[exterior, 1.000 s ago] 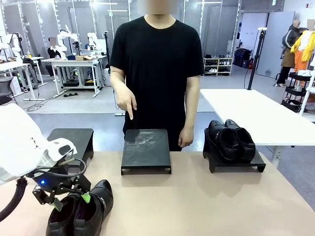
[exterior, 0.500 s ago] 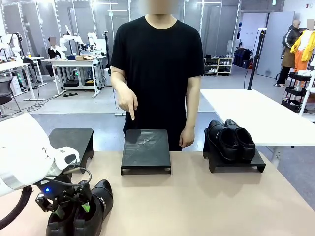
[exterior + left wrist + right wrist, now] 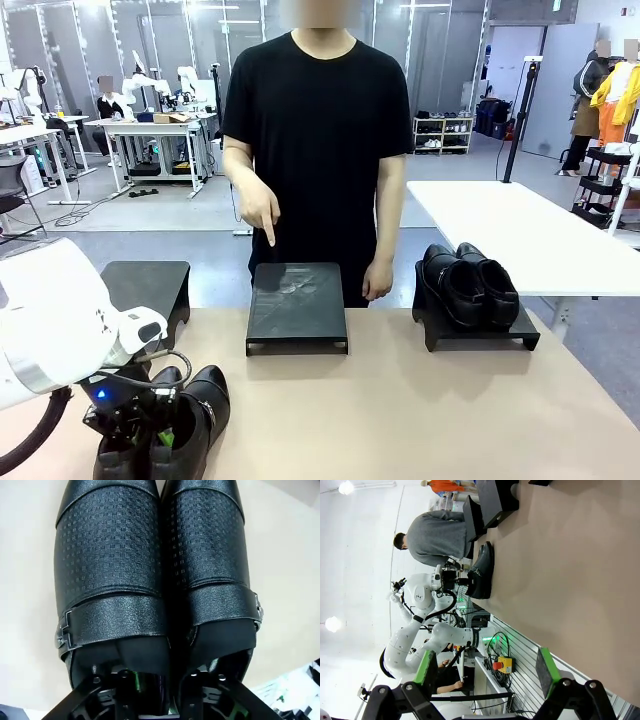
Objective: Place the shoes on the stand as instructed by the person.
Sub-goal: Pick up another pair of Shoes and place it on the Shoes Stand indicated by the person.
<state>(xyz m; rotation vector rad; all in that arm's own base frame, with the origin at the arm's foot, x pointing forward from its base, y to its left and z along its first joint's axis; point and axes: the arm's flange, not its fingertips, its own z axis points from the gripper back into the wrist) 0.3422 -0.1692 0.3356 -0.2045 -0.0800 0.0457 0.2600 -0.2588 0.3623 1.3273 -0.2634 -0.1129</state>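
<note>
Seen from the left wrist, the left gripper (image 3: pixel 160 702) has one finger in each heel opening of the buckled shoes (image 3: pixel 150 580), straddling their touching inner walls; whether it clamps them I cannot tell. At the front view's lower left it sits lower than a second ago. The person's hand (image 3: pixel 258 205) points at the middle stand (image 3: pixel 297 300). The right gripper (image 3: pixel 485 680) gapes wide, empty.

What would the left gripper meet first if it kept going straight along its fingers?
The left gripper would meet the buckled shoes: its fingers reach into the heel openings, one per shoe, so probably the insoles, almost at once.
</note>
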